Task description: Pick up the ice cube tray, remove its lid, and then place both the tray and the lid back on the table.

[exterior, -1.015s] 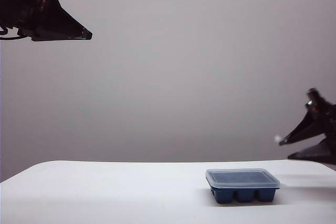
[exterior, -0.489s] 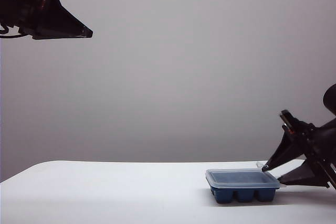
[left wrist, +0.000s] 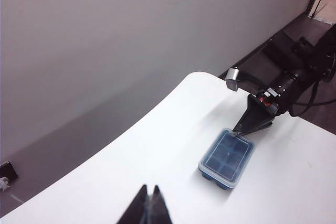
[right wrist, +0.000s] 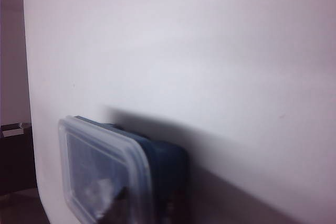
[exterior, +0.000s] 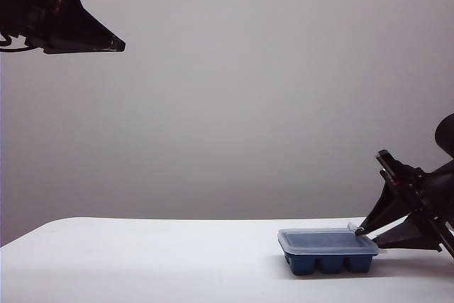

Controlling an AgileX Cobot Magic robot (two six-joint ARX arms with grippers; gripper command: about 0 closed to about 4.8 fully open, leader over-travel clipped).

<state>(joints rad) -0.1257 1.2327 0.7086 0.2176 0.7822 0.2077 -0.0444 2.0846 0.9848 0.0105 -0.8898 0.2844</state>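
From outside, the tray [exterior: 328, 260] sits on the desk [exterior: 142, 260] at the right, lid [exterior: 328, 240] on. My right hand [exterior: 365, 235] straddles its right end, not yet clenched. My left hand [exterior: 117, 45] hangs high at the left.

Left wrist: its tips [left wrist: 149, 203] are clenched, empty.

Right wrist: tray [right wrist: 163, 171] close below. Nothing is lifted yet.

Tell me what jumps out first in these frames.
The blue tray with its frosted lid on, alone on the white table, right of centre in the exterior view. The right hand straddles the tray's right end, one finger over the lid edge and one beside the tray, jaws partly closed. The left hand hangs shut, high at upper left, far from the tray.
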